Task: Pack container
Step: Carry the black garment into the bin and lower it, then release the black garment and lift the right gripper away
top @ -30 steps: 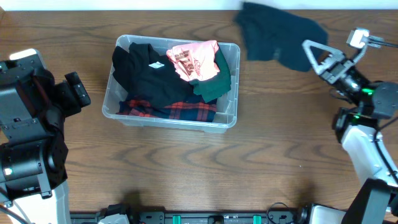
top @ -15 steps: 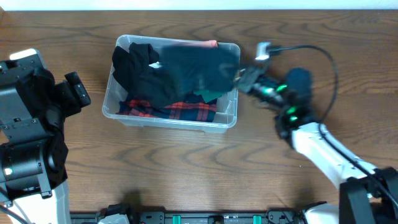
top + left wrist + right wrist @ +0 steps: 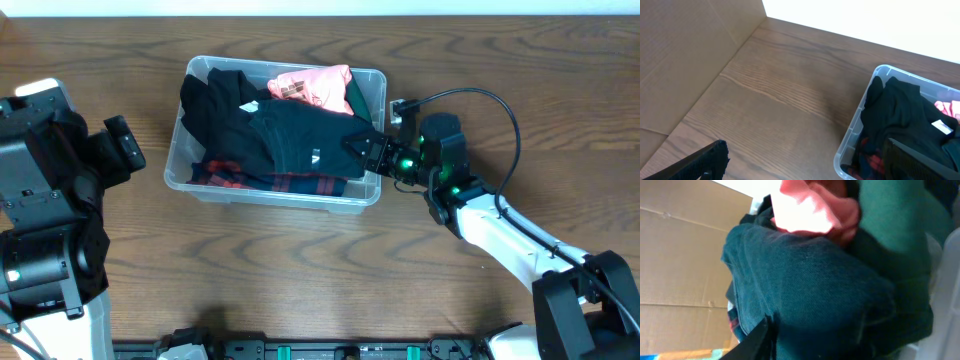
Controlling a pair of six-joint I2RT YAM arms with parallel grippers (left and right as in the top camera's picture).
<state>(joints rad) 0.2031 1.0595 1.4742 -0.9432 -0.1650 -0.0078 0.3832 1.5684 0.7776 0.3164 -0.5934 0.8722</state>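
The clear plastic container (image 3: 275,196) stands mid-table and holds several garments. A black garment (image 3: 220,105) lies at its left, a pink one (image 3: 310,88) and a green one (image 3: 358,100) at the back right, and red plaid (image 3: 225,177) along the front. A dark blue garment (image 3: 300,145) lies on top of them. My right gripper (image 3: 362,148) is at the bin's right rim, opening at this garment's edge. In the right wrist view the garment (image 3: 815,290) fills the middle and bottom of the frame and hides one finger of the gripper (image 3: 805,345). My left gripper (image 3: 802,150) is open and empty, left of the container (image 3: 852,132).
Bare wooden table surrounds the bin. A cardboard wall (image 3: 685,55) stands along the table's far left side. The left arm's base (image 3: 40,220) sits at the left edge. The right arm's cable (image 3: 500,100) arcs above the table right of the bin.
My right arm swung from the back right down to the bin's right rim with the dark blue garment, which now lies in the bin. The left arm has not moved.
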